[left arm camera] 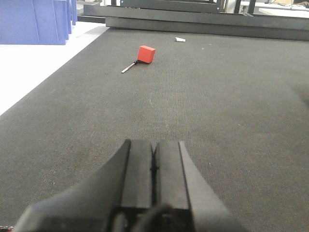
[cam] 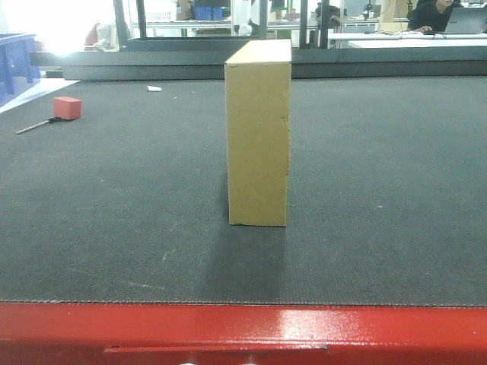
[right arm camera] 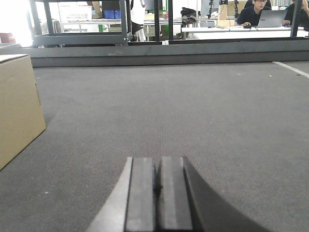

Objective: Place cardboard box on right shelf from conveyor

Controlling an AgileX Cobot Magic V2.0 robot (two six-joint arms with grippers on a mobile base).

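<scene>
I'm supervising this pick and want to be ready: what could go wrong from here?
1. The box stands tall on a narrow base on the belt; a push from one side may topple it.
2. The left tool and right tool are both shut, so, unopened, they might shove rather than grip.
3. The red block lies on the left; a wide left-arm sweep could knock it.
</scene>
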